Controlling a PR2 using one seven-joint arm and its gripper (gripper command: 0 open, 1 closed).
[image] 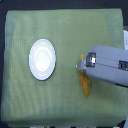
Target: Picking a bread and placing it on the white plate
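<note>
The white plate (pixel 42 59) lies bare on the green cloth at the exterior view's left. The bread (pixel 85 84), golden-orange and elongated, lies to the plate's right, its upper part hidden under my arm. My gripper (pixel 80 65) reaches in from the right on a grey arm and sits right over the bread's upper end. Its fingers are too small and blurred to tell whether they are open or shut, or whether they touch the bread.
A green cloth (pixel 30 25) covers the table top. Beyond its right edge lie dark and pale objects (pixel 125 40), blurred. The grey arm (pixel 110 65) spans the right side of the table.
</note>
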